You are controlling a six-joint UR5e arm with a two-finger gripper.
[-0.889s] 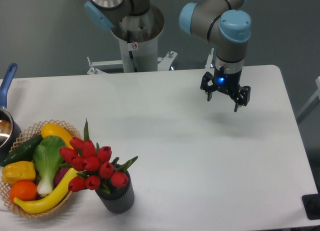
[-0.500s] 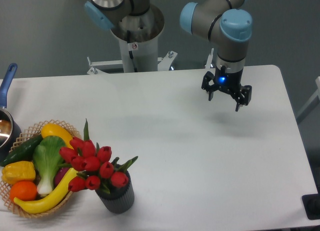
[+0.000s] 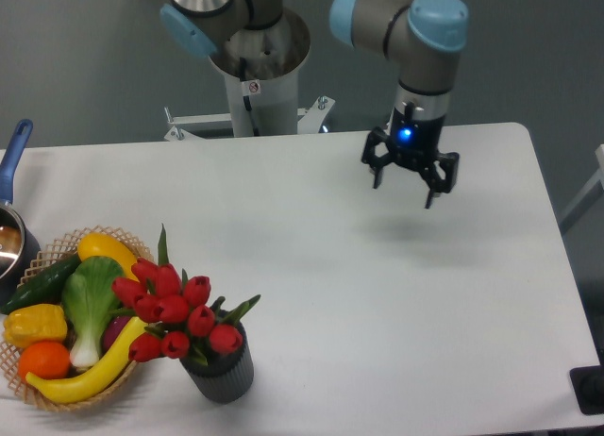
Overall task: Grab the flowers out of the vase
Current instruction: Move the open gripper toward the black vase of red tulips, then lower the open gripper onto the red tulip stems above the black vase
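A: Where the table's near-left corner meets the wicker basket, you find the flowers, a tight bunch of red tulip buds with green leaves poking out on the right side and 1 thin leaf standing up at the back.

B: Are they in the vase?

A: Yes. You see their stems go down into the vase, a short dark grey ribbed cylinder standing upright near the front edge. The buds lean left, so the bunch overhangs the basket's rim.

B: What sits in the basket?

A: You have a bok choy, a banana curving along the front, an orange, a yellow pepper and a dark green cucumber. The banana's tip lies just beside the vase, under the tulips.

B: And beyond that?

A: At the far left edge you can make out part of a pot with a blue handle.

B: Where is the gripper?

A: You find the gripper well apart from the flowers, over the far right part of the table, pointing down with a blue light lit on its body. It hangs above the surface, and a soft shadow falls on the table below it.

B: How do the jaws stand?

A: They are spread wide, and you can see nothing between them. The 2 fingers hold only air.
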